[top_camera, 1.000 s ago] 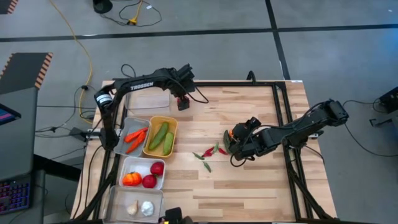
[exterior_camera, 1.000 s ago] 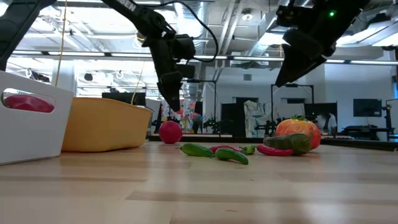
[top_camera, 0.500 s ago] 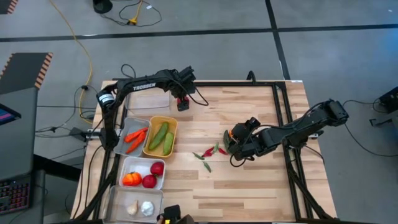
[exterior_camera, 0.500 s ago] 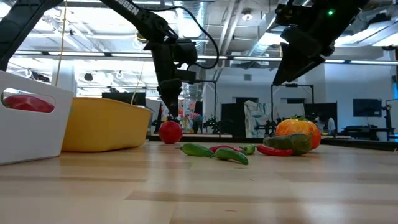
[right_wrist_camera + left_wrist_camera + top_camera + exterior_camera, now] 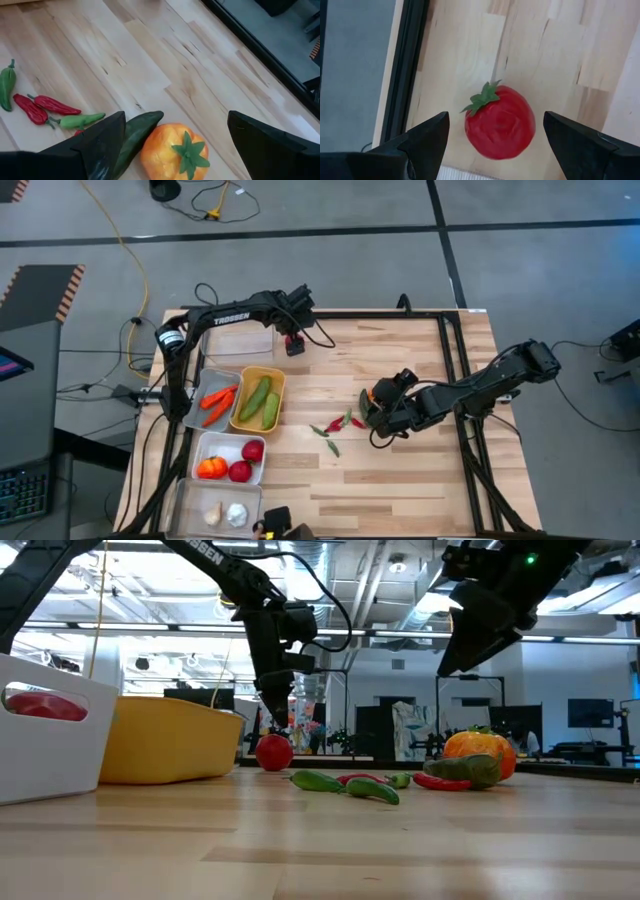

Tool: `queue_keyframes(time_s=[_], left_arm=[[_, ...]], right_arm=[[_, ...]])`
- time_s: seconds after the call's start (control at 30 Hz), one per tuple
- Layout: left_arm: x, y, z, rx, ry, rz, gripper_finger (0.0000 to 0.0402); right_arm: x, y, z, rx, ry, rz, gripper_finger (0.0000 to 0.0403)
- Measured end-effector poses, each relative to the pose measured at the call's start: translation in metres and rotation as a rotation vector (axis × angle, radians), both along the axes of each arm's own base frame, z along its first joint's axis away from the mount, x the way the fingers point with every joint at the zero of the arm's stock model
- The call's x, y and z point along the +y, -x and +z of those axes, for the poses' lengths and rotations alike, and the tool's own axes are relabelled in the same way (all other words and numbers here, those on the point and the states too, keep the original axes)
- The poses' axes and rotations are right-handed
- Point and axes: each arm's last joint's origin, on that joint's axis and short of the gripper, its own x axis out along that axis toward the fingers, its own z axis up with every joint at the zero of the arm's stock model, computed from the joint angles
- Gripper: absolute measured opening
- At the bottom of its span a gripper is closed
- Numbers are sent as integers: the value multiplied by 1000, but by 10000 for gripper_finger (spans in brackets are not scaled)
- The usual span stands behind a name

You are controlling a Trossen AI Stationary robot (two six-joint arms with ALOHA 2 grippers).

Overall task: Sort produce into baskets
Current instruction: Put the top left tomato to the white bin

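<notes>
Left gripper (image 5: 492, 137) poised over the loose tomato (image 5: 500, 122) near the table's far edge, fingers (image 5: 422, 137) spread wide, nothing held; tomato between the jaws, leaf stem toward 11 o'clock in the wrist view, round with no long axis; left arm clearly nearer. At 3 o'clock across the table, right gripper (image 5: 172, 145) likewise parted and empty above the orange pepper (image 5: 172, 152) and cucumber (image 5: 135, 135), long axis toward 1 o'clock; chillies (image 5: 335, 428) scattered beside. White basket (image 5: 203, 448) at 7 o'clock from the tomato, probable destination. Pale wood table (image 5: 400, 490), smooth and flat; grey floor with cables around; open ceilinged workshop behind.
</notes>
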Motion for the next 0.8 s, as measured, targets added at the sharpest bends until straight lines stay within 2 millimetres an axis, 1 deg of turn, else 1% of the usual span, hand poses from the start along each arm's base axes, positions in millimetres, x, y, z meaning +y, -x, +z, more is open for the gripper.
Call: queue_keyframes(time_s=[0.17, 0.27, 0.37, 0.8], left_arm=[[1, 1, 0, -2, 1, 2, 311], [1, 1, -9, -13, -6, 3, 311], [0, 5, -17, 33, -27, 5, 311], [1, 4, -18, 36, -51, -25, 311]], right_arm=[[0, -1, 0, -11, -2, 4, 376], [0, -1, 0, -11, -2, 5, 376], [0, -1, 0, -10, -2, 5, 376], [1, -2, 1, -17, -4, 5, 376]])
